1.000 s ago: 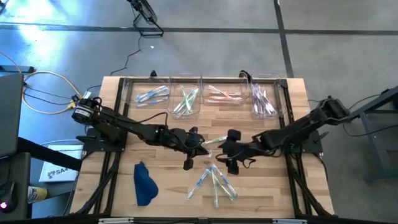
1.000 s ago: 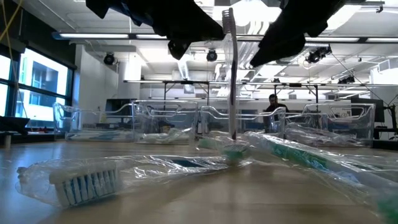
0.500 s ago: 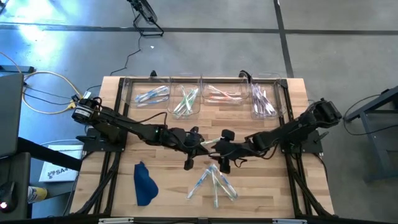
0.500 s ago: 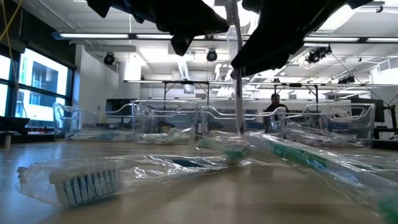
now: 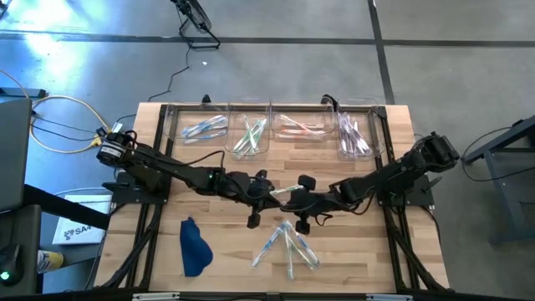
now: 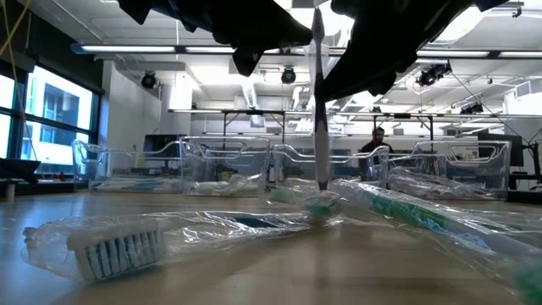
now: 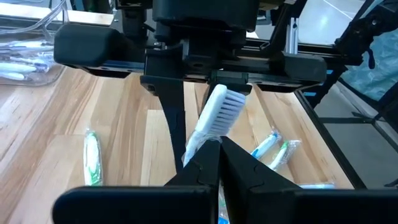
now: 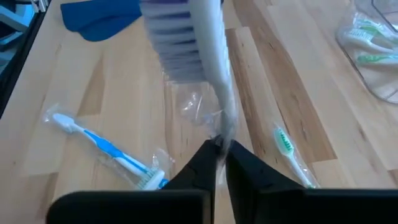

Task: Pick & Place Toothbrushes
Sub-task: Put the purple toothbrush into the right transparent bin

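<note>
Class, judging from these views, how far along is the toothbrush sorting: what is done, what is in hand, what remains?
Done: the four clear bins at the table's back already hold toothbrushes.
In hand: one whitish toothbrush is pinched by both the left gripper and the right gripper above mid-table, apparently a handover.
Left: several wrapped toothbrushes lie on the front of the table, beside a blue cloth.

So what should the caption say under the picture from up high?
Both grippers, left gripper and right gripper, shut on one wrapped toothbrush mid-table.

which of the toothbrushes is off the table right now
The whitish-purple toothbrush at the table's middle: both the left tool and right tool are shut on it. The others lie on the wood or in bins.
</note>
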You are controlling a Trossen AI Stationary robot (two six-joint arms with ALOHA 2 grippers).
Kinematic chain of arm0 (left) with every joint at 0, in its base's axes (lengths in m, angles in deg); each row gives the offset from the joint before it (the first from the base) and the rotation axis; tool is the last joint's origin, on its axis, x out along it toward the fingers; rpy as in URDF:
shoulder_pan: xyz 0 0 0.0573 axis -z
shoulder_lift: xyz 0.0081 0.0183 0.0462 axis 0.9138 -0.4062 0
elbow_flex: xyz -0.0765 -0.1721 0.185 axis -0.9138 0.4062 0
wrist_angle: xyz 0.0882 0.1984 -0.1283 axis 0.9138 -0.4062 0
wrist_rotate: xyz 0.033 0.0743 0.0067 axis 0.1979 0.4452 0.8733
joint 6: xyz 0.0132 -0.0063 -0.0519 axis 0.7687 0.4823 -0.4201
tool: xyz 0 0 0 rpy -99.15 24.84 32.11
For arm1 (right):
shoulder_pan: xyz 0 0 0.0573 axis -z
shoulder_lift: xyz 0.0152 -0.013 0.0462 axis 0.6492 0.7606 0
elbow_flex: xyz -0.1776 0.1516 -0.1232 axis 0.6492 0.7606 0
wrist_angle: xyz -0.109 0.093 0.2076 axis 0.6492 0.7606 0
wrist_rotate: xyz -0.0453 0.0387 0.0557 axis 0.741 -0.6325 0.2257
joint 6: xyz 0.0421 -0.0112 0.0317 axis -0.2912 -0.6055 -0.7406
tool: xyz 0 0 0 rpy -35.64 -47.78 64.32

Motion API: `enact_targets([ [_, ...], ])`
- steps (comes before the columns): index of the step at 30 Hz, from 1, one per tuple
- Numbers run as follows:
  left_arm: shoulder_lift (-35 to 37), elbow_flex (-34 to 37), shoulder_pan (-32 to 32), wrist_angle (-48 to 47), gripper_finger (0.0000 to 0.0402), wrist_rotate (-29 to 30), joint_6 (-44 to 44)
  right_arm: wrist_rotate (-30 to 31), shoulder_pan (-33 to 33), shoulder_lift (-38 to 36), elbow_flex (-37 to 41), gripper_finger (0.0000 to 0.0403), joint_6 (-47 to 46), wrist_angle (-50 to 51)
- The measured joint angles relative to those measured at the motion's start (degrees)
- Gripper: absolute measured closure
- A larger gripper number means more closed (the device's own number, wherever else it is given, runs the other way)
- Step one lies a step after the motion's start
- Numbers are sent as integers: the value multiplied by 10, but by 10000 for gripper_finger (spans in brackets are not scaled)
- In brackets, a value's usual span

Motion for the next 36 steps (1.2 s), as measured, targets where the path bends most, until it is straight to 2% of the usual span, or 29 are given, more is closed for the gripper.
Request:
enact_targets([
  [15, 0, 0, 0, 1, 401, -2, 0, -11, -4, 0, 0, 396, -2, 0],
  [20, 0, 0, 0, 4, 387, -2, 0, -10, -4, 0, 0, 397, -2, 0],
  [23, 0, 0, 0, 4, 362, -2, 2, -12, -4, 0, 0, 397, -2, 0],
  [28, 0, 0, 0, 9, 298, -2, 11, -13, -3, -8, 0, 397, -1, 13],
  [36, 42, 0, -32, 13, 209, -2, 80, -11, -3, -48, 0, 397, 0, 67],
])
